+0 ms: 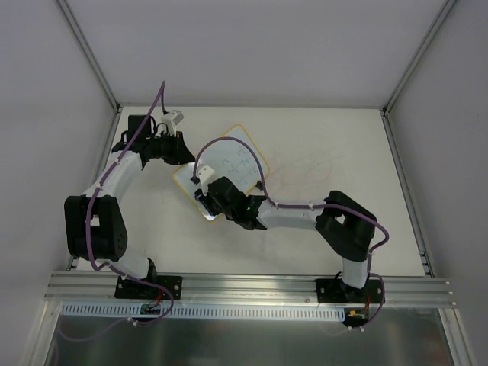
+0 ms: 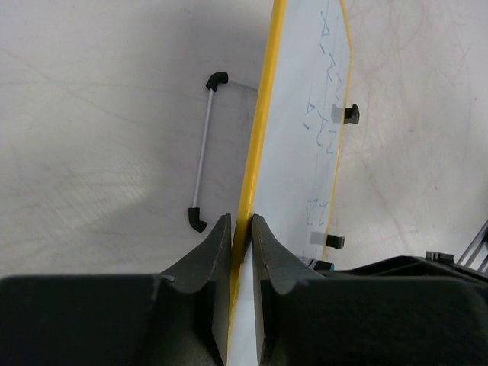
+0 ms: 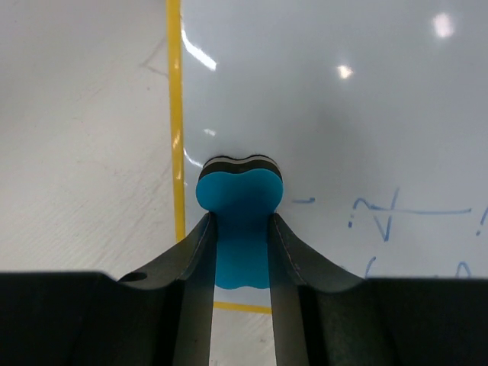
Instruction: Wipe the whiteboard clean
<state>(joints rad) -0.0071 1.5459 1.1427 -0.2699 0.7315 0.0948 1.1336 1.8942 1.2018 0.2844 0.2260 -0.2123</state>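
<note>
The whiteboard with a thin yellow rim lies tilted at the table's middle back, with blue scribbles on it. My left gripper is shut on its yellow left rim. Two black tabs show on the far edge in the left wrist view. My right gripper is shut on a blue eraser. The eraser rests on the board's white face near the corner, just inside the rim.
A thin grey rod with black ends lies on the table left of the board. White walls and metal posts enclose the table. An aluminium rail runs along the near edge. Faint pen marks stain the table right of the board.
</note>
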